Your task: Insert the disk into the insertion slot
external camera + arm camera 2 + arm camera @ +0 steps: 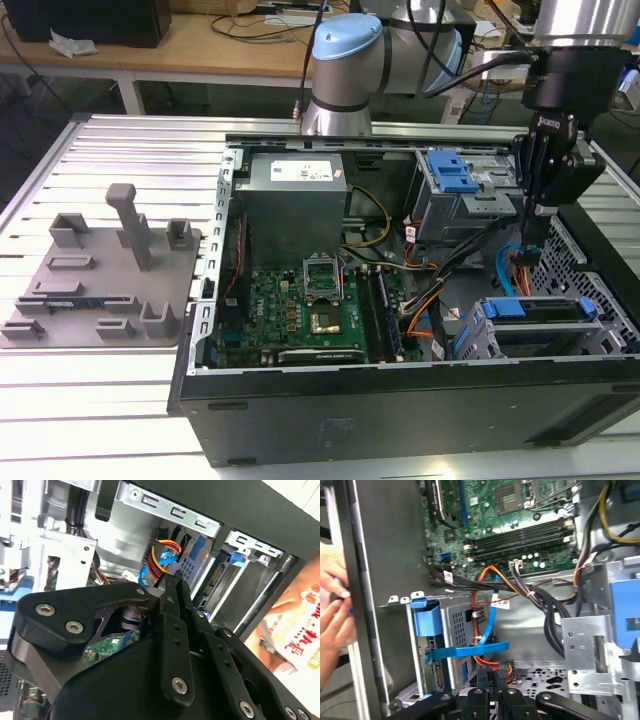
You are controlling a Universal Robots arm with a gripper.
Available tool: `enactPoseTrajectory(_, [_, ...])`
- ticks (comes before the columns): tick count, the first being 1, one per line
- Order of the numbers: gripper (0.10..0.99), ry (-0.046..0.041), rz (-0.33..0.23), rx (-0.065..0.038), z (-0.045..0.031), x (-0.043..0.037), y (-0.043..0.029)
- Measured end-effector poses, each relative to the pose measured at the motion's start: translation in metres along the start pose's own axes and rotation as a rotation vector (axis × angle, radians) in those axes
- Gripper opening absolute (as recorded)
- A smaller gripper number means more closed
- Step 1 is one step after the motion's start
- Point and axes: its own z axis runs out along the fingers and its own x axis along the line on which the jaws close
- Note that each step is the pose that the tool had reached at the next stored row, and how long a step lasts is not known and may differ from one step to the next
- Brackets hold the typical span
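Observation:
The disk (528,310) lies low at the case's front end on the exterior view's right. Its bright blue carrier (427,621) sits inside the small grey cage with perforated sides (456,630). The insertion slot (545,338) is that cage's wide, low opening, and the blue frame shows along its upper edge. My gripper (533,238) hangs upright inside the case, just behind and above the cage. Its two black fingers are nearly closed, most likely with a cable between them. In both wrist views the gripper (172,584) (498,676) points at the cables beside the cage.
The larger grey bay with the blue ribbed top (452,172) stands behind my gripper. Orange, red and blue cables (490,610) run between the motherboard (300,300) and the cage. A person's hand (332,605) is at the case's outer wall. A grey fixture plate (100,280) lies outside, on the exterior view's left.

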Motion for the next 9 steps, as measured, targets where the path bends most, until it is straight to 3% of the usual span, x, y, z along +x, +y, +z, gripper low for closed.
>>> enactPoseTrajectory(2, [0.165, -0.0312, -0.001, -0.006, -0.0009, 0.0045, -0.0002])
enactPoseTrajectory(5, [0.165, -0.0542, -0.001, -0.013, -0.0024, 0.0109, -0.0009])
enactPoseTrajectory(6, [0.165, -0.0666, -0.001, -0.015, -0.0034, 0.0145, -0.0015])
enactPoseTrajectory(9, [0.165, -0.0927, -0.001, -0.018, -0.0045, 0.0214, -0.0024])
